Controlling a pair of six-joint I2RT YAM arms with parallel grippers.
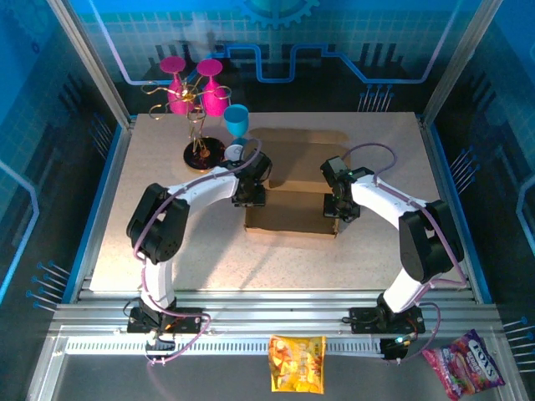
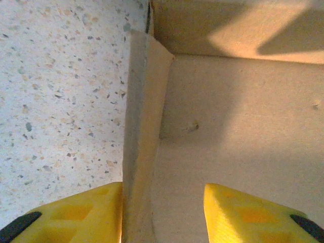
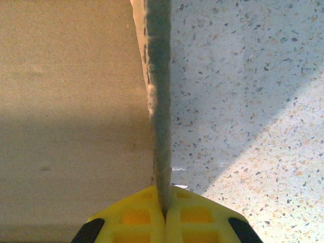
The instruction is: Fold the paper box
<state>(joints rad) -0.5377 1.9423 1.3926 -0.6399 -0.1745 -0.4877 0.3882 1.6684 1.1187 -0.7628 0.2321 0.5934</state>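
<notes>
The paper box (image 1: 292,180) is brown cardboard in the middle of the table, its near part raised into a shallow tray and a flat flap reaching to the back. My left gripper (image 1: 249,195) is at the box's left side. In the left wrist view the left gripper (image 2: 163,202) is open and straddles the upright left wall (image 2: 144,116), which touches the outer finger (image 2: 91,212). My right gripper (image 1: 341,205) is at the box's right side. In the right wrist view the right gripper (image 3: 164,205) is shut on the thin upright right wall (image 3: 159,101).
A black-based wire stand (image 1: 201,125) with two pink glasses (image 1: 194,83) and a blue cup (image 1: 236,119) stands at the back left, close to the left arm's wrist. Snack bags (image 1: 297,363) (image 1: 466,361) lie on the front rail. Bare speckled tabletop (image 1: 167,284) lies in front.
</notes>
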